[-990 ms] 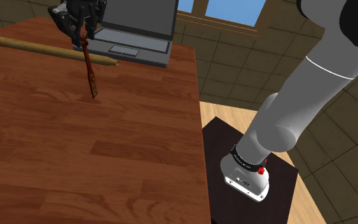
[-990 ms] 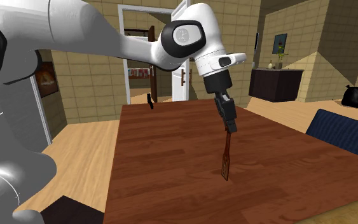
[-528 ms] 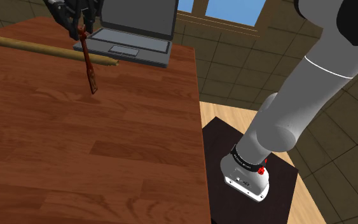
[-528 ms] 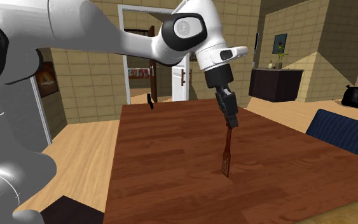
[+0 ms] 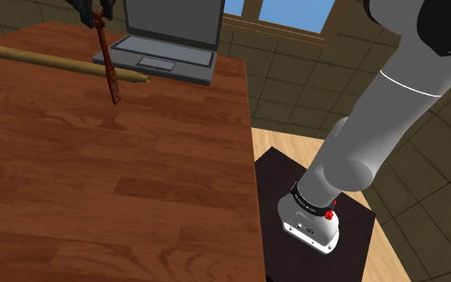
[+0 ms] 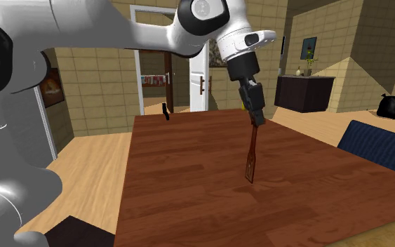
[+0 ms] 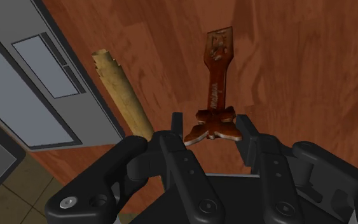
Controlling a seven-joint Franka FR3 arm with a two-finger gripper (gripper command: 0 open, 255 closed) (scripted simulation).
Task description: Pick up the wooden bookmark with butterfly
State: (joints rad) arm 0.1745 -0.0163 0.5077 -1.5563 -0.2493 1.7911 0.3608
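Over the far part of the wooden table [image 5: 135, 200], close to the edge where the open laptop [image 5: 167, 40] sits, the gripper [image 7: 209, 127] has its two black fingers [image 7: 179, 137] closed in on the butterfly-shaped end of the wooden bookmark [image 7: 215, 83], pinching it from either side. From there the dark reddish strip hangs down towards the table top, its lower tip looking just clear of the wood in the second exterior view. What worries me is how little of it I have: the hold is on the butterfly end alone, and the whole length of the strip dangles below that pinch. I judge that a quick move or a sharp stop could set it swinging or let it pivot between the pads, and a thin, smooth piece like this could slide out and drop flat onto the table. A tan roll [image 5: 63, 64] lies on the table just beside the bookmark, running towards the laptop's front, so a sideways carry at this height could catch the hanging tip on the roll or the laptop and lever it loose. I would want more height before travelling.
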